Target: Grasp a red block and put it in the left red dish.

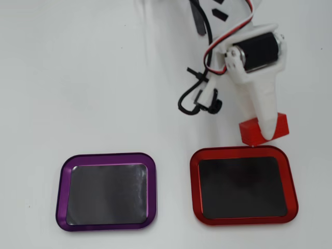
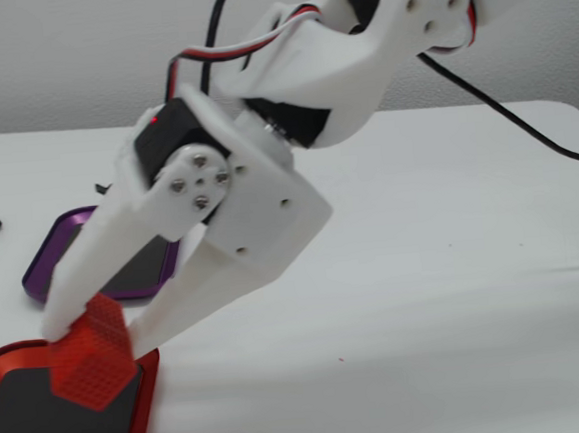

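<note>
Fig. — Transport step, block held near dish edge. The end effector is seen closed narrow on the red block, w/ one white finger on the upper-left face and the other along the right side in the fixed view; the studded grid surface of the block is turned toward that camera. In the overhead view the block is partly covered by the end effector and lies just beyond the far rim of the red dish, not yet over its dark floor. Whether the block is clear of the rim or touching it cannot be told; in the fixed view it appears tilted over the dish corner. The purple-rimmed tray is well apart, to the left in the overhead view, empty. All rests on a white bench; servo cables trail beside the arm.

Step judged: carry, approx. complete; placement not yet done. Next move calls for a short advance toward the dish centre, then lowering and opening of the jaws so the block is released on the floor, not on the rim.
</note>
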